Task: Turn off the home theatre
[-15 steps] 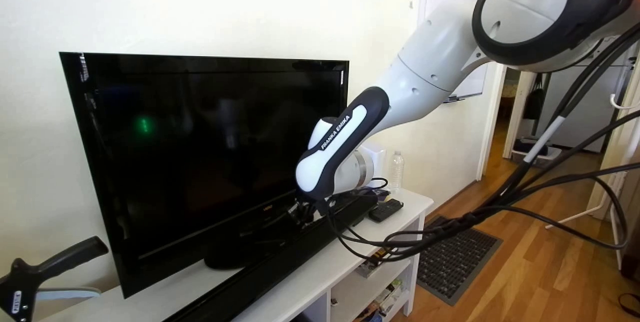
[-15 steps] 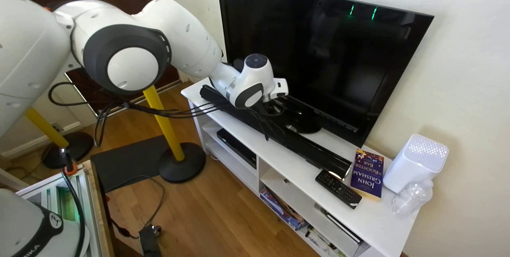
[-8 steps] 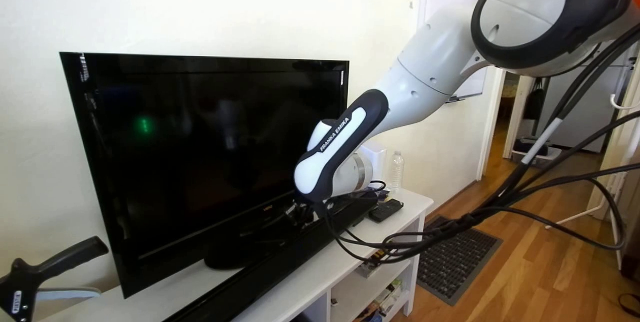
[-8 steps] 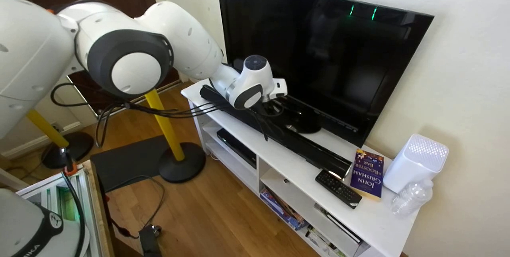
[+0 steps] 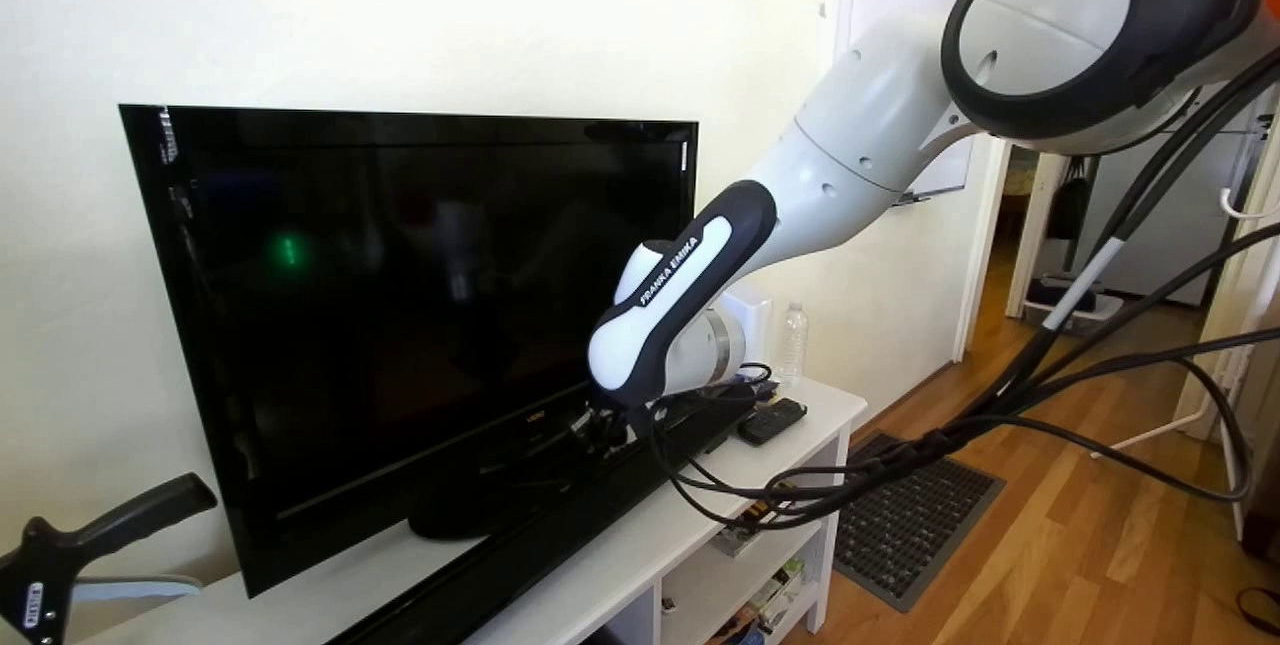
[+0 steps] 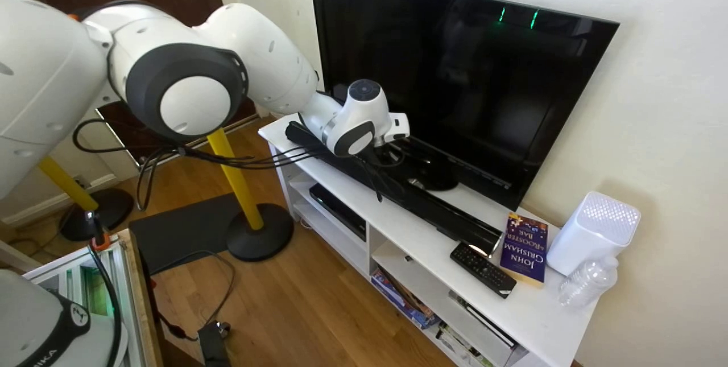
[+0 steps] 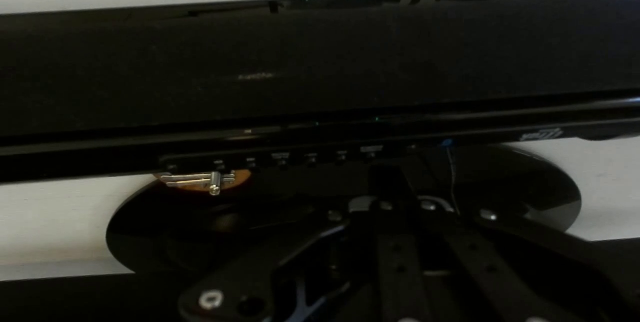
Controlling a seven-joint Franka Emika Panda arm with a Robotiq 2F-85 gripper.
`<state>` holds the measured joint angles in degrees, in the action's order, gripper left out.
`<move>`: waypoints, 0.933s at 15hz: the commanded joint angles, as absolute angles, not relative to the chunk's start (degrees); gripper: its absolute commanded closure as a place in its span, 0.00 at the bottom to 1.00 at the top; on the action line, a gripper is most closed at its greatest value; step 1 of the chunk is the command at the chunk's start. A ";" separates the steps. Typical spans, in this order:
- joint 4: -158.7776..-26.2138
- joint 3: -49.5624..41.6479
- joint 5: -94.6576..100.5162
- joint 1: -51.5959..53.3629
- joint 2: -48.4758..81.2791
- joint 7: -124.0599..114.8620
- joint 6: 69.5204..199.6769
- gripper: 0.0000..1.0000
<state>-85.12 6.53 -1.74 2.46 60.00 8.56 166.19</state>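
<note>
The home theatre is a long slim black soundbar (image 5: 530,550) on the white stand in front of the TV; it also shows in an exterior view (image 6: 455,216). In the wrist view the TV (image 7: 320,57) spans the upper picture. A row of small labelled buttons (image 7: 311,160) and a blue light (image 7: 447,142) lie along its lower edge. My gripper (image 7: 387,174) looks shut and empty, its dark fingertips together just short of that edge, near the rightmost labelled button. Contact cannot be told. The wrist and dark surroundings largely hide the gripper in both exterior views.
The black TV (image 6: 455,82) stands close behind the gripper, on an oval glossy base (image 7: 545,202). A remote (image 6: 483,269), a book (image 6: 524,247), a white box (image 6: 594,230) and a clear bottle (image 6: 588,281) sit at one end of the white stand (image 6: 540,310). Cables hang from the arm.
The arm and gripper have moved very slightly, mostly in the first half second. They are nearly still since then. The soundbar and other objects have not moved.
</note>
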 commanded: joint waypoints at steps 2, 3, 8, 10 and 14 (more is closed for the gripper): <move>-83.31 6.72 -0.59 2.24 61.39 8.18 166.45 1.00; -83.31 6.53 -0.54 2.36 61.38 8.09 166.53 1.00; -83.33 6.36 -0.51 2.44 61.26 8.00 166.20 1.00; -83.28 6.32 -0.48 2.45 61.26 8.03 166.16 1.00; -83.51 5.86 -0.42 2.74 61.06 7.76 165.92 1.00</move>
